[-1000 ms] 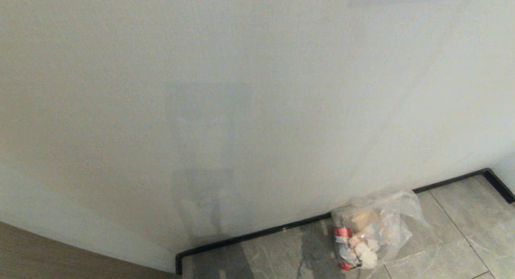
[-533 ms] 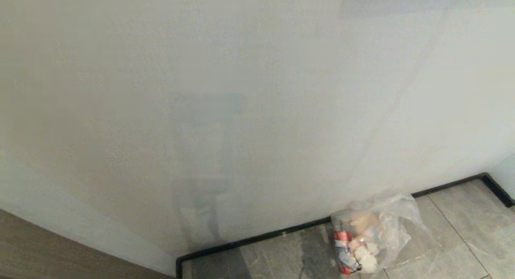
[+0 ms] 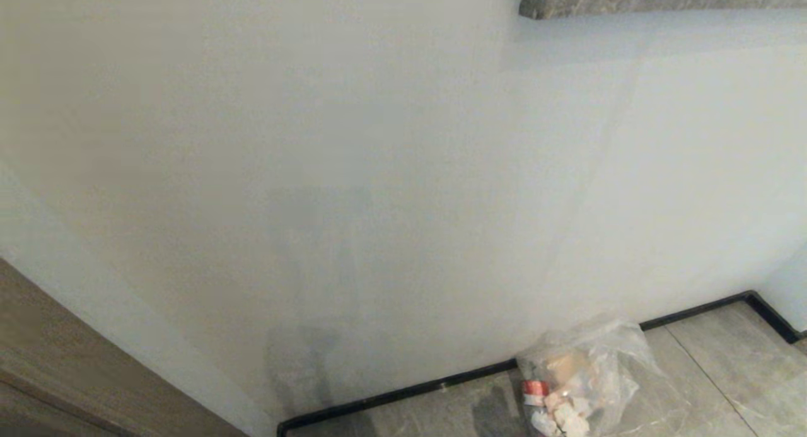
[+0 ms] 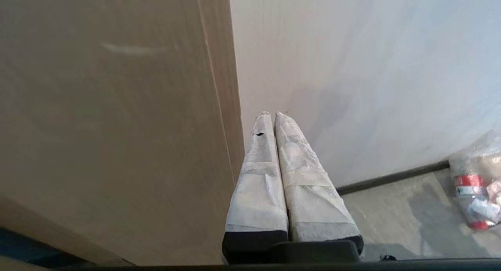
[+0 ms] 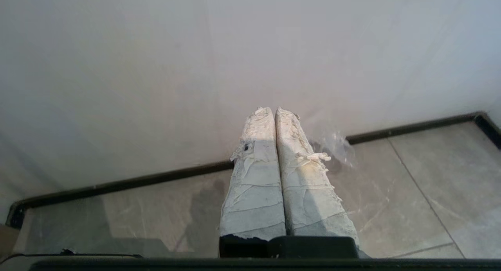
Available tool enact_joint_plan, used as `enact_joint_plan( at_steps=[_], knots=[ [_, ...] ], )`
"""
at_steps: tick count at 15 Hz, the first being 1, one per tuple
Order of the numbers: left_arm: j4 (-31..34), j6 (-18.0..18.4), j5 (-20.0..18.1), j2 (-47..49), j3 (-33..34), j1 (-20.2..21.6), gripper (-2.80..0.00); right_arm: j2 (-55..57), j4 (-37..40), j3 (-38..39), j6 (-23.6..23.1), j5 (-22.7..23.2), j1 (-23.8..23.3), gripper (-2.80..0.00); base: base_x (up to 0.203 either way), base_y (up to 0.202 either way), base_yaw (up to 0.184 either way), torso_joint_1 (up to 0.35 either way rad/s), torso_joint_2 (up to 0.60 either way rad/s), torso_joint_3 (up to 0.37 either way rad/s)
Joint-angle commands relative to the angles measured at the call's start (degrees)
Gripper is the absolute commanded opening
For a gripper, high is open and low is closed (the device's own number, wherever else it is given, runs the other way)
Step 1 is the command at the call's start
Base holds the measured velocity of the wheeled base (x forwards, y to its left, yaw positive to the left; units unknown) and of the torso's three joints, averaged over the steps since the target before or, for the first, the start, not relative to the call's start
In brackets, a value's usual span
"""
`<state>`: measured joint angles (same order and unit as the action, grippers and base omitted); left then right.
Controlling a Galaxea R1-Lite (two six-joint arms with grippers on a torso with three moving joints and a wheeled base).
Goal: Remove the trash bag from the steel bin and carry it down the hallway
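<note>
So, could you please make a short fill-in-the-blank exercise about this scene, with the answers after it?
1. The trash bag lies on the tiled ____, against the black baseboard.
2. The left gripper is ____ and holds nothing.
3. The right gripper is shut and holds ____.
4. Through the clear bag, an item with a ____ label shows.

Missing words: floor; shut; nothing; red

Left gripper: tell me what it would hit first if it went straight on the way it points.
Probably the white wall. The shut left gripper points at it, right beside the wooden panel; depth is unclear.
</note>
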<state>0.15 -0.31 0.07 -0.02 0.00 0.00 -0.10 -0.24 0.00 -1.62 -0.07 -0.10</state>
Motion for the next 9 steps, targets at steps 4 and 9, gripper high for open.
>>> enact_joint_plan(
  at_steps=[4, 9],
  knots=[
    [0.02, -0.04, -0.07, 0.02, 0.00, 0.00, -2.80, 0.10, -0.02, 0.09, -0.05, 0.04, 0.01, -2.80, 0.000, 0.000, 0.000, 0.002, 0.00, 0.203],
    [0.02, 0.01, -0.04, 0.02, 0.00, 0.00, -2.80, 0.10, -0.02, 0.09, -0.05, 0.07, 0.01, -2.80, 0.000, 0.000, 0.000, 0.005, 0.00, 0.201]
  ],
)
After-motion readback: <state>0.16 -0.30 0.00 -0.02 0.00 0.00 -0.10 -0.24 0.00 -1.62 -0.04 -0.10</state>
